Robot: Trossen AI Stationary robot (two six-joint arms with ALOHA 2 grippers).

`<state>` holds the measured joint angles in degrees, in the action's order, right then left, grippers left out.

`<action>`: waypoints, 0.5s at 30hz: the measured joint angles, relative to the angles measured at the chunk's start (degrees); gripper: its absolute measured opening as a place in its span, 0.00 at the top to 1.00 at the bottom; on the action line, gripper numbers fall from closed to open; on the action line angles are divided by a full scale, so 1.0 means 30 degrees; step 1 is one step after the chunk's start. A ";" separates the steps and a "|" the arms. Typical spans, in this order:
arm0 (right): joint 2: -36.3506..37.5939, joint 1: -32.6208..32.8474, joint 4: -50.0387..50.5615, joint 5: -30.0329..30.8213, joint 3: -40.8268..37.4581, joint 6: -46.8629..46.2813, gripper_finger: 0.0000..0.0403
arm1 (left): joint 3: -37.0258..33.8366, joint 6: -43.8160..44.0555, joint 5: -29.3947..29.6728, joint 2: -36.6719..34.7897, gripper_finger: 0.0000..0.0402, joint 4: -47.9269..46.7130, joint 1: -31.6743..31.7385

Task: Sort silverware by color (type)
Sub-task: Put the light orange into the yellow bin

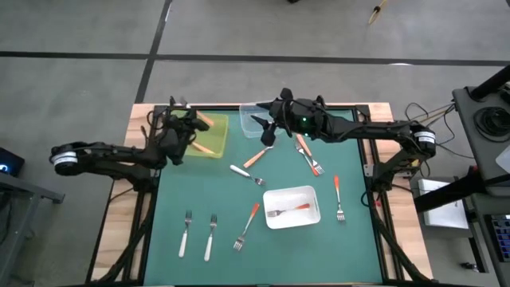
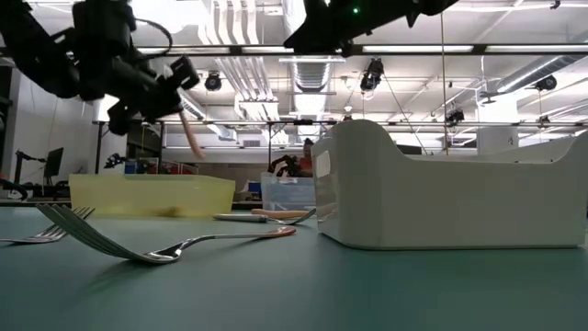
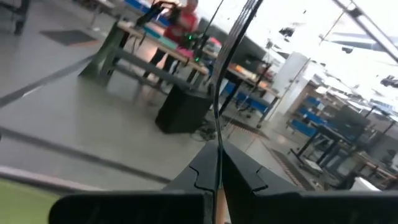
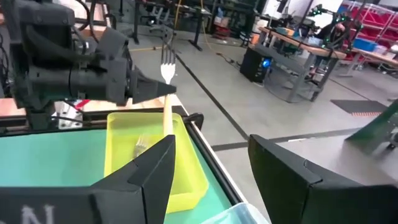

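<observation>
Gripping a tan-handled fork [image 4: 166, 93] over yellow tray [image 4: 189, 174], left claw [image 4: 168, 89], right claw [image 4: 211, 165] wide.

Forks [image 1: 256, 218] scattered on the mat, one red-orange in the white tray (apparently), tan fork [image 4: 166, 93] upright, aloft.

Open green surface of the counter [image 1: 199, 191] lies along the left edge and across the near right corner. The middle is obstructed by the white tray [image 1: 292, 206] and scattered forks: two white-handled forks [image 1: 186, 233] near the front-left, a red-orange-handled fork [image 1: 247, 226] just left of the white tray, another [image 1: 338, 197] just right of it. At the far edge, the yellow tray [image 1: 209, 135] sits under the left end effector [image 1: 194, 124], clamped on a tan-handled fork [image 4: 166, 93]; beside it, the spread right end effector [image 1: 268, 132] hangs above the far centre.
</observation>
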<state>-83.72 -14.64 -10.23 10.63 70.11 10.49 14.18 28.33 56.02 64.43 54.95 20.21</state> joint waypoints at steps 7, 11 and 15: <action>-0.0022 -0.0133 0.1011 -0.0001 0.0000 0.0210 0.52 | -0.0073 0.3396 -0.0551 0.1714 1.00 -0.1986 -0.0058; -0.0022 -0.0135 0.1179 -0.0007 0.0000 0.0316 0.52 | -0.0073 0.4456 0.0141 0.2460 1.00 -0.2323 0.0355; -0.0022 -0.0135 0.1415 -0.0007 -0.0001 0.0462 0.52 | -0.0073 0.5353 0.0120 0.3072 1.00 -0.2344 0.0431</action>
<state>-83.79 -15.05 -5.99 10.61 70.10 11.88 13.96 44.39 56.38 73.64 47.92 21.51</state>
